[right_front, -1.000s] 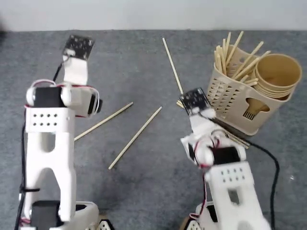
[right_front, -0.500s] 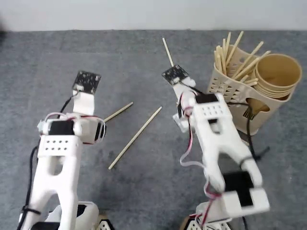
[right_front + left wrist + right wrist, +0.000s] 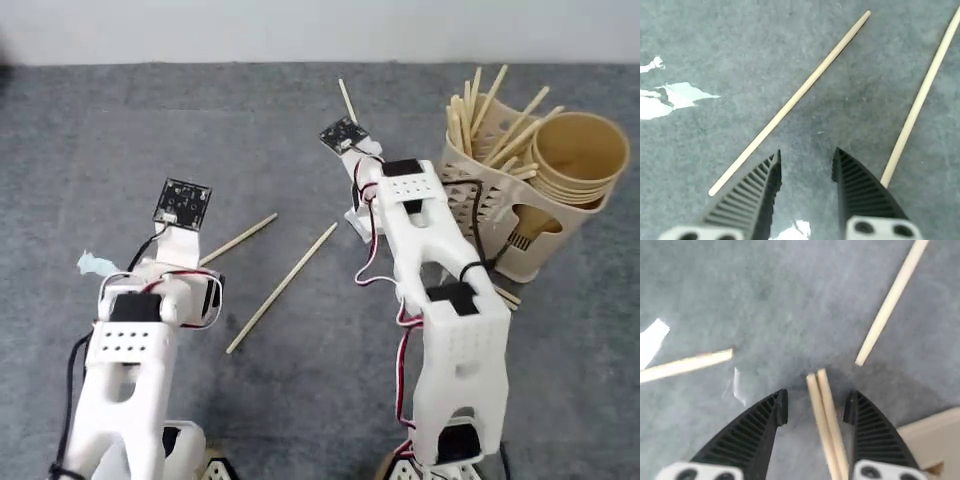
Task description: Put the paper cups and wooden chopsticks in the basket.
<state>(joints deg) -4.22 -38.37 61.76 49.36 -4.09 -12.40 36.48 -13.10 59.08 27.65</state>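
Wooden chopsticks (image 3: 490,110): one bundle stands upright in the basket (image 3: 480,215), too crowded to count. Five more lie loose on the grey mat (image 3: 300,400).
- Basket: one, beige, slotted walls.
- Paper cups (image 3: 580,150): one nested stack in the basket beside the bundle. Tan; number of cups not clear.
- Loose sticks: all pale, thin, straight and flat on the mat.

Positions against the basket:
- Chopstick pair (image 3: 827,415): side by side, touching, running along the basket's foot. Its free ends lie between the parted jaws of the right gripper (image 3: 816,402), which touch nothing.
- Far chopstick (image 3: 348,100): near the basket on its arm side, partly under the right arm.
- Middle chopstick (image 3: 282,287): well apart from the basket, slanting.
- Outer chopstick (image 3: 237,240): farthest from the basket, one end hidden under the left arm.

Left gripper (image 3: 807,160): jaws spread and empty, over bare mat between the outer and middle sticks. The outer stick's near end lies just ahead of one jaw; the middle stick passes behind the other.
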